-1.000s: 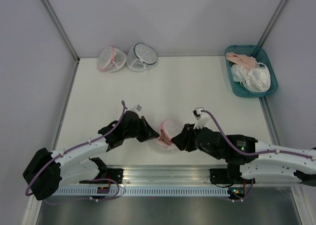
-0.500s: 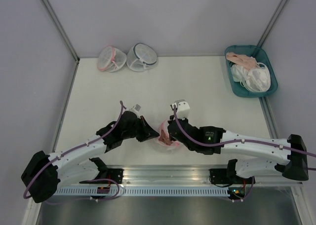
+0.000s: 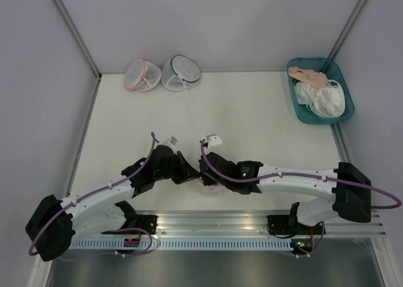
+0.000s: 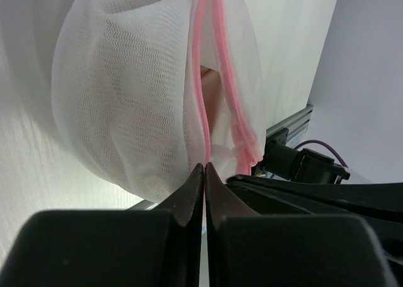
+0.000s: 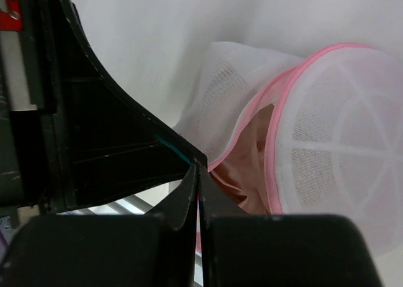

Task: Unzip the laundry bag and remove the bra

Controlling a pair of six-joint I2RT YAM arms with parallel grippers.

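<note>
Because the laundry bag (image 4: pixel 119 92) is open only along part of its pink zipper rim (image 4: pixel 220 60), the peach bra (image 4: pixel 213 89) shows through a narrow slit and lies wholly inside the mesh. The bag sits at about 6 o'clock on the table (image 3: pixel 239 111), close to the near edge. The left hand (image 4: pixel 204 167) reaches in from 9 o'clock with its fingers pressed together on the zipper rim. The right hand (image 5: pixel 195 166) comes from 3 o'clock with its fingers together at the bag's lip. I cannot tell whether it pinches the zipper pull or only mesh.

The main risk, in my judgement, is a pull on mesh alone, which would stretch or drag the light bag without running the zipper. The two grips sit nearly touching, so the hands could collide or one could tug the rim out of the other. Two other pouches (image 3: pixel 160 73) lie at 11 o'clock and a teal tray (image 3: pixel 296 101) at 2 o'clock, both well apart
</note>
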